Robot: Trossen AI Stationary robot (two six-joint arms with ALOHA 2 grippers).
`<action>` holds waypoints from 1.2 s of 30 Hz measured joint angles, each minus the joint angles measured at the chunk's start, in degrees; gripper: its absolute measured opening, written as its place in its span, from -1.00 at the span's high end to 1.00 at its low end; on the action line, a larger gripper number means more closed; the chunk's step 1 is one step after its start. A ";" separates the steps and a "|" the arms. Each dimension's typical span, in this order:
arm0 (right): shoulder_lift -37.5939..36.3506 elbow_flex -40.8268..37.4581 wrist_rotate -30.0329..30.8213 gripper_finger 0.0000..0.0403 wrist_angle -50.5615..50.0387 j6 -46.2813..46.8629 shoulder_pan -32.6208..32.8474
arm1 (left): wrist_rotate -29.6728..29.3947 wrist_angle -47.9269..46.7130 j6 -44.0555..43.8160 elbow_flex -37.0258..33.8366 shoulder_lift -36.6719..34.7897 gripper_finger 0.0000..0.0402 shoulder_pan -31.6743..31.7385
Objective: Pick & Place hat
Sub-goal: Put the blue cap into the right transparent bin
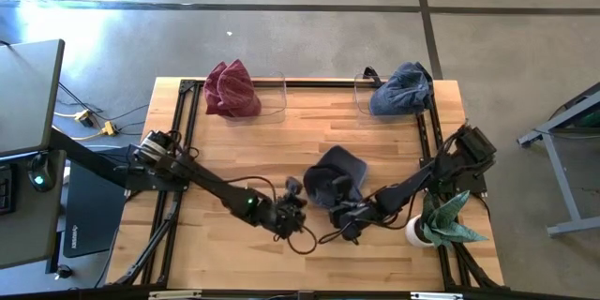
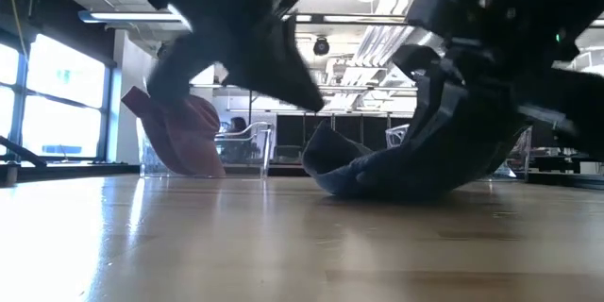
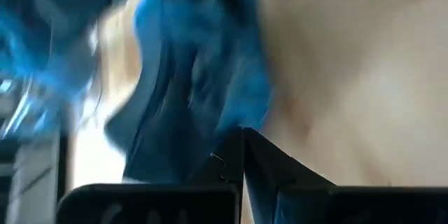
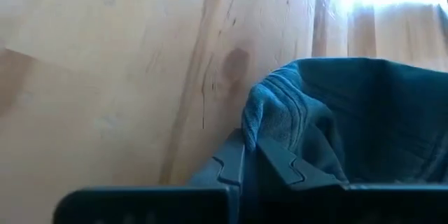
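Overhead, a red hat (image 1: 232,89) sits in a clear bin at the table's (image 1: 234,244) far left, a blue hat (image 1: 401,90) in a bin at far right, and a dark blue hat (image 1: 335,176) lies mid-table; the low view shows only the red hat (image 2: 179,132) and the dark hat (image 2: 406,165). That dark hat is soft, crumpled denim-like cloth with its brim curling up. The left gripper (image 1: 292,208), fingers pressed together, sits just left of it, holding nothing I can make out. The right gripper (image 1: 349,214) meets the hat's near edge; its wrist view shows the fingers (image 4: 280,161) closed on a fold of cloth (image 4: 273,112). A potted plant (image 1: 441,223) stands at near right.
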 joint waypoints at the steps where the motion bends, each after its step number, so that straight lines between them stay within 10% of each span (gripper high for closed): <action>1: -0.80 0.00 -1.16 0.92 -0.60 0.43 -0.04 | 1.69 2.25 1.18 -0.05 -0.06 0.98 0.01; 11: -3.85 0.00 -7.06 0.97 -1.62 1.98 0.02 | 28.09 7.98 13.79 -0.18 -0.02 0.63 5.50; 22: -4.20 -0.02 -4.18 0.98 -2.92 3.73 0.66 | 21.70 14.63 7.03 0.07 5.10 -0.41 6.67; 36: -5.87 -0.02 -3.29 0.97 -2.76 5.50 0.66 | 14.67 20.95 -6.14 0.37 10.32 0.10 4.67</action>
